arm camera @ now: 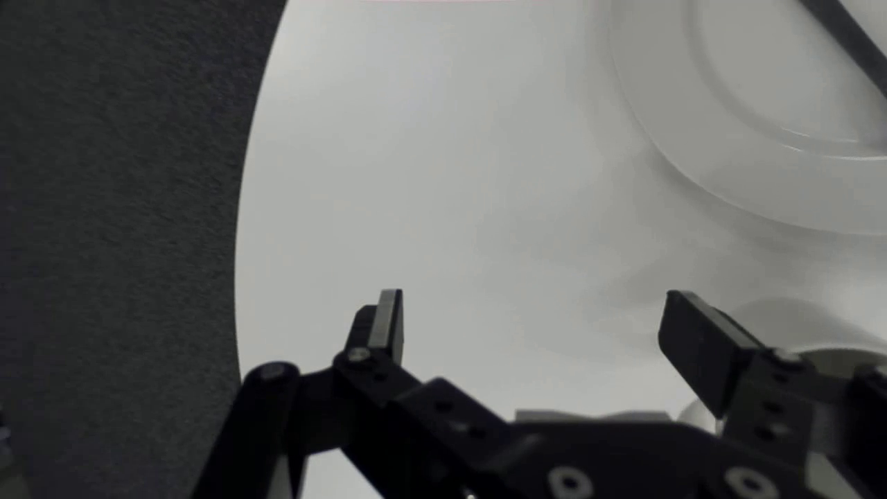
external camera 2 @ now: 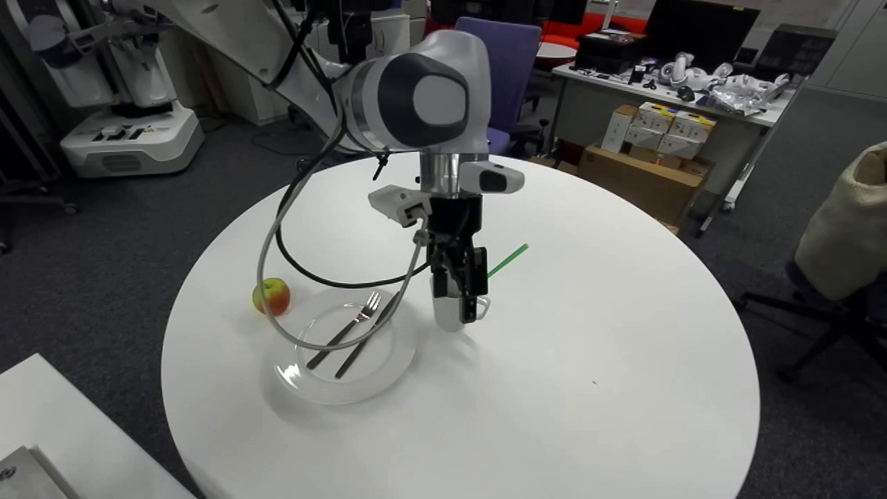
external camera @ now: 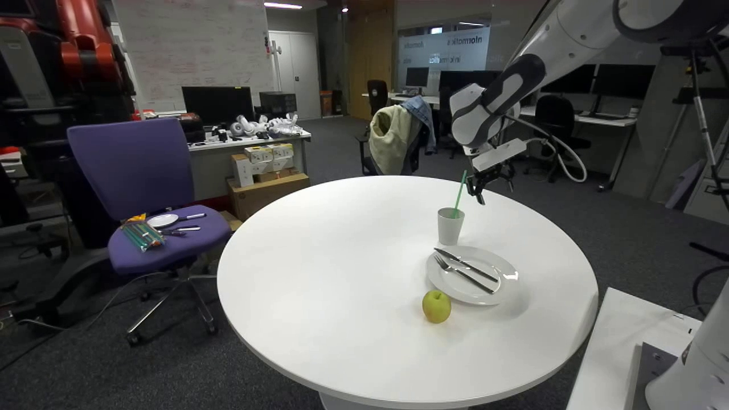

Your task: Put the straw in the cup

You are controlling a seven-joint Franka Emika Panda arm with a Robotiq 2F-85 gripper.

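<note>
The gaping gripper seems beside the cup, 1 plate and 1 apple nearby.

We're seeing fork and knife on plate toward right edge of worktop in an exterior view, apple toward near edge, purple chair beyond left edge.

The straw, a thin, straight green tube, stands in the cup at a slant, leaning to the right in both exterior views. Its upper part rises well above the rim; its lower end is hidden inside. The cup is small, plain white and slightly narrower at the base, and stands upright on the tabletop.
</note>
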